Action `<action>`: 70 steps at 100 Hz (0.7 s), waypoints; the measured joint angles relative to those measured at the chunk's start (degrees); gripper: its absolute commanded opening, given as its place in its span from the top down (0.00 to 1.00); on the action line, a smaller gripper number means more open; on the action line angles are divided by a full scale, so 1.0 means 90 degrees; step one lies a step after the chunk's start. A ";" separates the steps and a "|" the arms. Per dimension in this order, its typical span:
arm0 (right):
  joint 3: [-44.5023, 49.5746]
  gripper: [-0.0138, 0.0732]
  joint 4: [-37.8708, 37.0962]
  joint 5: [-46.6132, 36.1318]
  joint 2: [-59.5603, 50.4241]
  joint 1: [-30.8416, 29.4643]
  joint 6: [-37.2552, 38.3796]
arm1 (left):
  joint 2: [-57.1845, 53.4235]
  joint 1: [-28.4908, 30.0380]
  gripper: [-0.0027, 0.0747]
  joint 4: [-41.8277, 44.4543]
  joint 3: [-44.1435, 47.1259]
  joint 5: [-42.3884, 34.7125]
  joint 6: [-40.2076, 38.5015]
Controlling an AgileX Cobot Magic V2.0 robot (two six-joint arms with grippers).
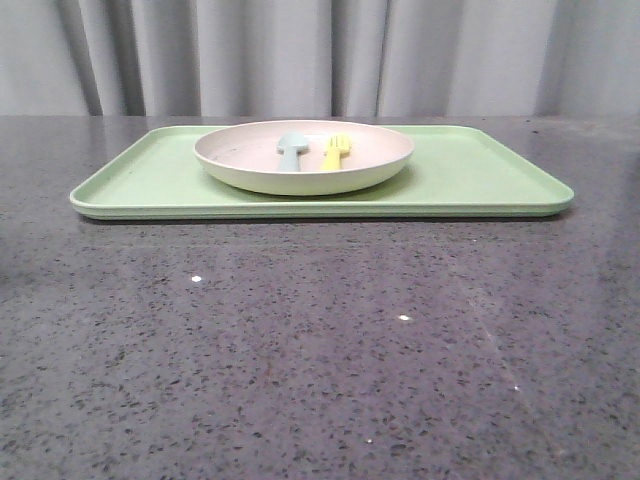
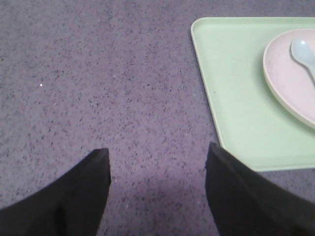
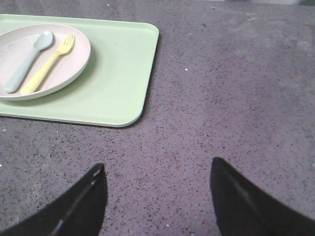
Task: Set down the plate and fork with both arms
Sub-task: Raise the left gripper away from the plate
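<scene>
The pale pink plate with a cream rim sits on the light-green tray in the front view. The yellow fork lies inside the plate, to the right of a pale blue-grey spoon. The right wrist view shows the plate, the fork and the spoon. The left wrist view shows the plate's edge and the spoon's bowl; the fork is out of that view. My left gripper and right gripper are open and empty over bare table, apart from the tray. Neither arm shows in the front view.
The dark speckled stone table stretches in front of the tray. A grey curtain hangs behind the table. The tray's corner lies close to my left gripper's right finger.
</scene>
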 measured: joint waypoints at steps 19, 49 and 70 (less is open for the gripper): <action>0.0000 0.31 0.0000 0.0113 0.0000 0.0000 0.0000 | -0.1164 -0.0001 0.42 0.0014 0.1065 -0.0024 0.0000; 0.0000 0.31 0.0000 0.0268 0.0000 0.0000 0.0000 | -0.2278 -0.0001 0.42 0.0014 0.1961 -0.0024 0.0000; 0.0000 0.31 0.0208 0.0285 0.0000 0.0000 0.0000 | -0.2373 -0.0001 0.42 0.0014 0.2002 -0.0012 0.0000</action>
